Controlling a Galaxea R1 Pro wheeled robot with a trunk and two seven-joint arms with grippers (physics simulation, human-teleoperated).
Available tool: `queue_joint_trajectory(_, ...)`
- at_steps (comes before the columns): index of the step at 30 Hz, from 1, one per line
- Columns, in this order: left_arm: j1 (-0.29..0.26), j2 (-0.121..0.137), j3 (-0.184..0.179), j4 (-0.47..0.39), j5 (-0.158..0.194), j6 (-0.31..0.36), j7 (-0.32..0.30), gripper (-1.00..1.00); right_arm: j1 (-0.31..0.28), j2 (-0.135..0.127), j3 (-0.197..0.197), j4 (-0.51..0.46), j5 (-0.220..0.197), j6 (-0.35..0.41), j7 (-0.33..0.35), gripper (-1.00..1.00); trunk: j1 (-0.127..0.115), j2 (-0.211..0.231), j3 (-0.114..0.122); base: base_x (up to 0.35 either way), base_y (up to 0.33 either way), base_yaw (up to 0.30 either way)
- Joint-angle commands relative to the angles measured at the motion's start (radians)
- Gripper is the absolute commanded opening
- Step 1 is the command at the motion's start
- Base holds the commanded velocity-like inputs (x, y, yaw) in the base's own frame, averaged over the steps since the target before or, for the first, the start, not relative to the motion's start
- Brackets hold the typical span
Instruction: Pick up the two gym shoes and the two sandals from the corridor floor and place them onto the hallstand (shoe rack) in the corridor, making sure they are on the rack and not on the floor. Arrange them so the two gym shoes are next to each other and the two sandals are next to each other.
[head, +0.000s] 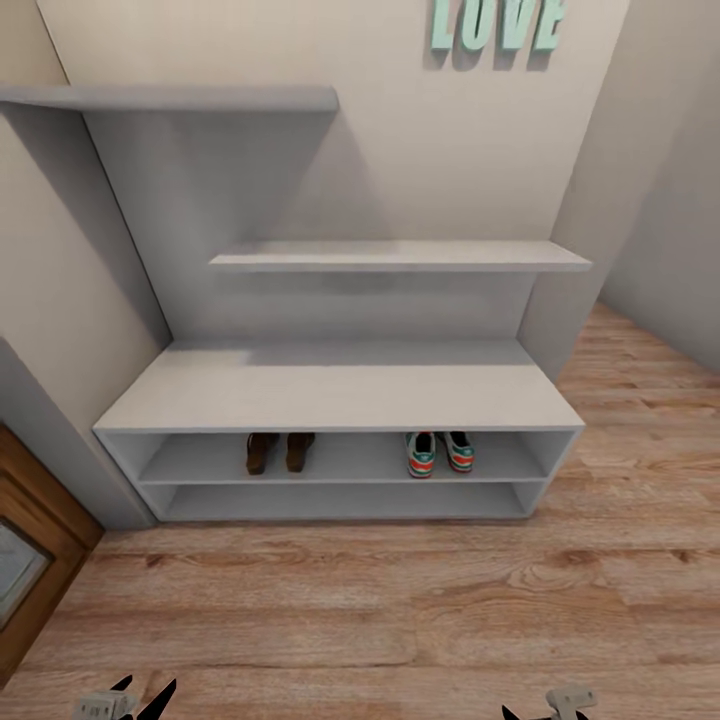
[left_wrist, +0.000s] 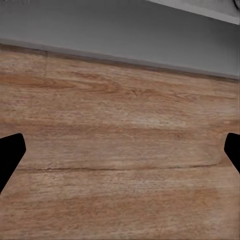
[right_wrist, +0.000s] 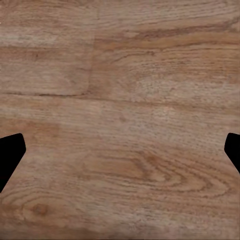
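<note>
Left pincer (head: 140, 695) and right pincer (head: 545, 708) both hang low, jaws spread.

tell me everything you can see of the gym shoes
The two gym shoes stand side by side, close together, on the upper open tier of the pale grey hallstand, toward its right end. Their heels face outward, showing cream-white uppers with green and red-orange accents. They sit upright under the bench top, apart from the brown sandals further left. Neither gripper is near them.

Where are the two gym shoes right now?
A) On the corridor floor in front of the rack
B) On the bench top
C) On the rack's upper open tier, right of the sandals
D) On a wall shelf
C: the gym shoes sit side by side on the hallstand's upper tier, with the sandals paired further left on the same tier.
</note>
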Motion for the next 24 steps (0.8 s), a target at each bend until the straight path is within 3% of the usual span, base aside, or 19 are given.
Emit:
queue_joint_trajectory(1,-0.001,0.000,0.004,0.001,-0.001,-0.002,-0.006,1.00,0.000,0.000,0.008,0.001,-0.010,-0.002,0.005,1.00,-0.004,0.007,0.002,0.000,0.000,0.000)
queue_joint_trajectory(10,-0.001,0.000,0.004,0.001,0.000,-0.002,-0.006,1.00,0.015,0.024,0.008,0.001,-0.010,-0.001,0.004,1.00,-0.039,0.070,0.031,0.000,0.000,0.000)
queue_joint_trajectory(24,-0.001,0.000,0.004,0.006,0.005,0.001,-0.011,1.00,0.021,0.129,0.008,0.000,-0.009,0.000,0.004,1.00,-0.092,0.168,0.075,0.000,0.000,0.000)
